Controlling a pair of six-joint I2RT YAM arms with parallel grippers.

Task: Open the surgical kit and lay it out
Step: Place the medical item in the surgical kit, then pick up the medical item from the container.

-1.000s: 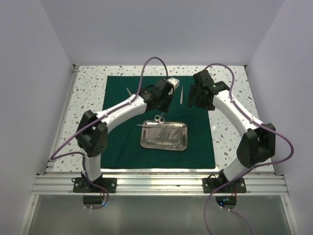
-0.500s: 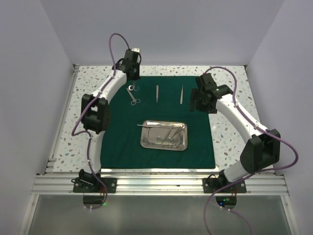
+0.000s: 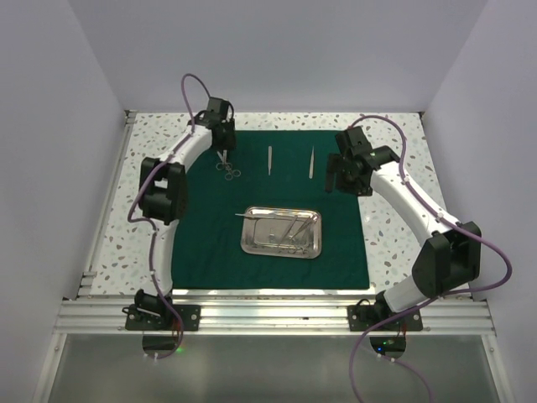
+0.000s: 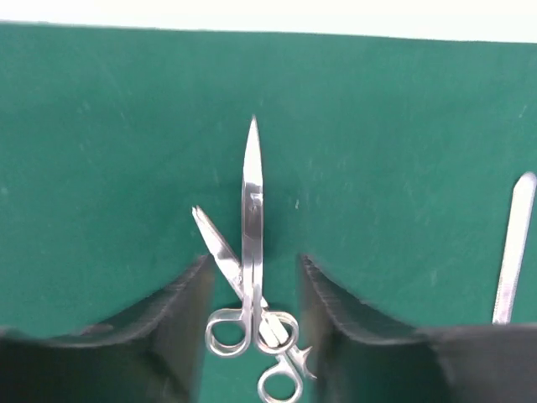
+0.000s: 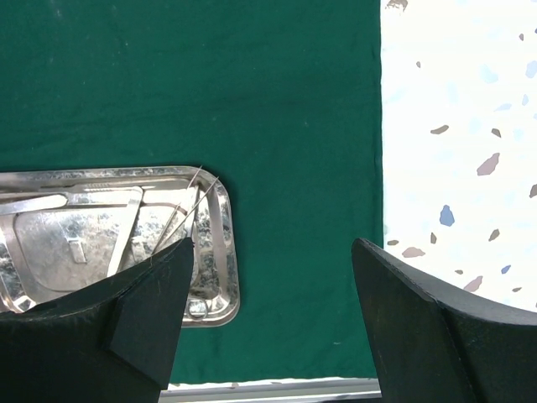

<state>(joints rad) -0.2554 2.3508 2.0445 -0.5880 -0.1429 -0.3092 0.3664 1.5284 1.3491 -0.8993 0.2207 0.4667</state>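
The surgical kit lies opened: the dark green drape (image 3: 210, 235) is spread flat, with the steel tray (image 3: 248, 245) in its middle holding slim instruments. Two ring-handled scissors (image 4: 250, 252) lie crossed on the cloth at the far left. My left gripper (image 4: 252, 294) stands open around their handles, its fingers (image 4: 189, 311) clear of the steel. A scalpel handle and a pair of tweezers (image 3: 269, 159) (image 3: 311, 161) lie side by side further right. My right gripper (image 5: 273, 319) hangs open and empty above the drape (image 5: 294, 126), just right of the tray (image 5: 220, 252).
Speckled white tabletop (image 3: 390, 227) borders the drape on all sides. White walls close in left, right and behind. A metal rail (image 3: 277, 315) runs along the near edge by the arm bases.
My left arm swung from the middle to the far left corner of the drape, set the scissors down there and opened its jaws. The right arm barely moved.
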